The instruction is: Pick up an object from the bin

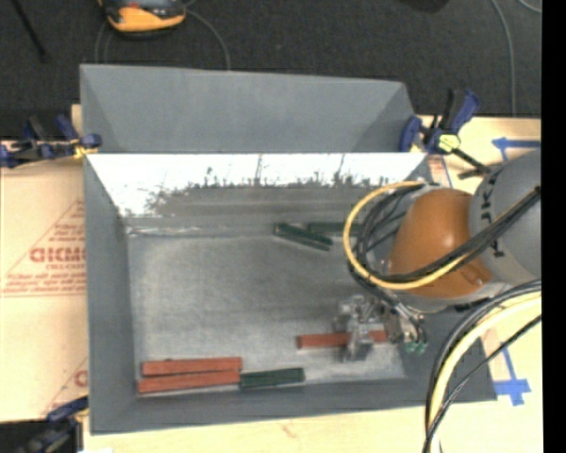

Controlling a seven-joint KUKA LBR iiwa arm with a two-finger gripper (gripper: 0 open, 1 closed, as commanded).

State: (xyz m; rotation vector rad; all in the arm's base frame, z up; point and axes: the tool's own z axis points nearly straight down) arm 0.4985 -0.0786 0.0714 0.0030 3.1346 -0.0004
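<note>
Grey metal bin [104, 281], sloped walls, scuffed floor. Nearest, along the front wall at the left: two red-brown flat bars [191, 368] side by side, touching lengthwise, with a dark green stick [272, 378] just beside their right ends and roughly in line with them. Farther in and to the right: a thin red stick [313, 343], flat on the floor, about parallel to the front wall, well apart from the bars. Down over the right part of that stick: the gripper [358, 336], its grey metal crossing the red so that the stick shows on both sides of it. Impossible to tell whether open around the stick or closed on it. Behind and above the gripper: the wrist's rounded orange cover [434, 243], ringed by looping yellow and black cables [357, 229], reaching in from the right. Farthest back, near the rear wall and just left of the cables: two more dark green sticks close together, one slightly tilted, well apart from the red one.
</note>
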